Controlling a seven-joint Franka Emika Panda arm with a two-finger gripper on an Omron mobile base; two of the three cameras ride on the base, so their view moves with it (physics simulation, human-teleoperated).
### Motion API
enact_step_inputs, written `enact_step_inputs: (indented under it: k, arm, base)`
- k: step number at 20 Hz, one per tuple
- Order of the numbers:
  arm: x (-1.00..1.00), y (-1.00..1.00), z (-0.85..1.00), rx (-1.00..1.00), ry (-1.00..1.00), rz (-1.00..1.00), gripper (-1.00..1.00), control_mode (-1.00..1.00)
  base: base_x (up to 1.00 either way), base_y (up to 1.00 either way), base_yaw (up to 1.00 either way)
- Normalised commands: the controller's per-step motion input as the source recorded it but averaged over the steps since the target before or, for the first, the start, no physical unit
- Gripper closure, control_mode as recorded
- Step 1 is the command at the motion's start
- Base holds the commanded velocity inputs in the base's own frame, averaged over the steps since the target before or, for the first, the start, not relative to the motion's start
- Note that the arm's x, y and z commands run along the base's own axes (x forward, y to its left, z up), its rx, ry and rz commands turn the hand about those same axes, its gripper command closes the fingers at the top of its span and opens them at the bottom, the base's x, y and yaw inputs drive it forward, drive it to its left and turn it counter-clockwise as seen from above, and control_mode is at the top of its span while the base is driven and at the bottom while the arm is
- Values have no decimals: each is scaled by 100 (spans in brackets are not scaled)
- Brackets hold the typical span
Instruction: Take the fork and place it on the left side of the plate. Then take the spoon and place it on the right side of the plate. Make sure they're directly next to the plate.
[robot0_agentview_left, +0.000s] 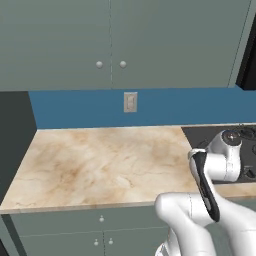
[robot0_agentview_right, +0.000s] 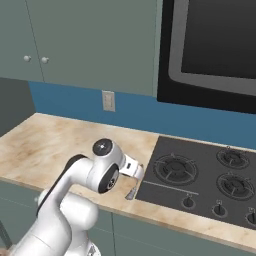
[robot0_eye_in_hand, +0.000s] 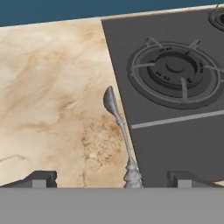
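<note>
The spoon lies on the marbled counter just left of the cooktop's edge, with its rounded bowl pointing away from me. Its thin handle runs toward me into a wider ridged grey end between my fingers; I cannot tell whether that end belongs to the spoon or is the fork. My gripper hovers over this near end, open wide, one dark fingertip over the counter and the other over the cooktop. In the right base view the grey utensil shows just below my hand. The plate is out of view.
A black gas cooktop with raised burner grates lies right of the utensil, its knobs near the front edge. The beige counter stretches left. A blue backsplash with an outlet and grey wall cabinets stand behind.
</note>
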Motion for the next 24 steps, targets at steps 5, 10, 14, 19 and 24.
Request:
enact_step_inputs:
  k: [5, 10, 14, 19, 24]
  arm:
    - [48, 0, -55, 0, 10, 1, -100, -100]
    - [20, -12, -50, 0, 17, 4, -100, -100]
    - [8, -5, -44, 0, 16, 5, -100, -100]
    - [20, 0, -53, 0, 10, 9, -100, -100]
    - [16, -3, -48, 0, 1, 11, -100, -100]
  base:
    - [0, 0, 0]
    - [0, 0, 0]
    - [0, 0, 0]
    - [0, 0, 0]
    - [0, 0, 0]
